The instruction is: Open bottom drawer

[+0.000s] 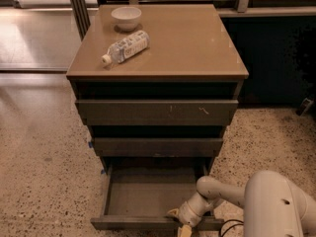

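There is 1 tan-topped, dark-fronted drawer cabinet (187, 43), and it carries 3 dark grey-brown flat drawers: 1 larger front with pale scratches (156, 111) at the top, 1 middle front (158, 146), and 1 bottom drawer (148, 196) pulled out with its plain tray showing. On the cabinet top are 2 loose things: 1 small white bowl (126, 18) and 1 clear plastic bottle with a white cap (126, 47), lying on its side. There is 1 white robot arm (222, 191) with 1 gripper (178, 221), at the bottom drawer's front edge.
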Robot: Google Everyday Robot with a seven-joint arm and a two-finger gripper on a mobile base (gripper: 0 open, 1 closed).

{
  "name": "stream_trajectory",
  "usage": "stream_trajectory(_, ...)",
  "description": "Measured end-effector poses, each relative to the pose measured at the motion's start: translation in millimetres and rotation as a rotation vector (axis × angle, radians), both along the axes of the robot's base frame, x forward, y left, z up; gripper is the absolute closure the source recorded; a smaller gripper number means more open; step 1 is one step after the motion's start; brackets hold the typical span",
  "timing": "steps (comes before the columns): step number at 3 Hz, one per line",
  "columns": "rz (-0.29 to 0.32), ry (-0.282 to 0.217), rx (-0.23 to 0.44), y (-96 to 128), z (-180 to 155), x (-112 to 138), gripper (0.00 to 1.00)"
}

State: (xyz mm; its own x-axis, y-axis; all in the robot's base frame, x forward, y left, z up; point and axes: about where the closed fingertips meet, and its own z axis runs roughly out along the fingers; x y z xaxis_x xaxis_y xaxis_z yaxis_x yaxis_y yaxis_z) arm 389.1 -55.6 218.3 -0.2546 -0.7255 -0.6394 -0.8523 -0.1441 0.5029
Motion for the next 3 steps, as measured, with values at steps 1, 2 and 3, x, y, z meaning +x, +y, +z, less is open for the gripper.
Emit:
stream_trajectory(1,0.000,0.000,0.000,0.0,1.9,-0.1,0.00)
stream_trajectory(2,0.003,0.022,0.007,0.2,1.6,-7.8,0.00)
stream_trajectory(3,0.002,0.033,0.007,-0.6,2.4,-11.5,0.00)
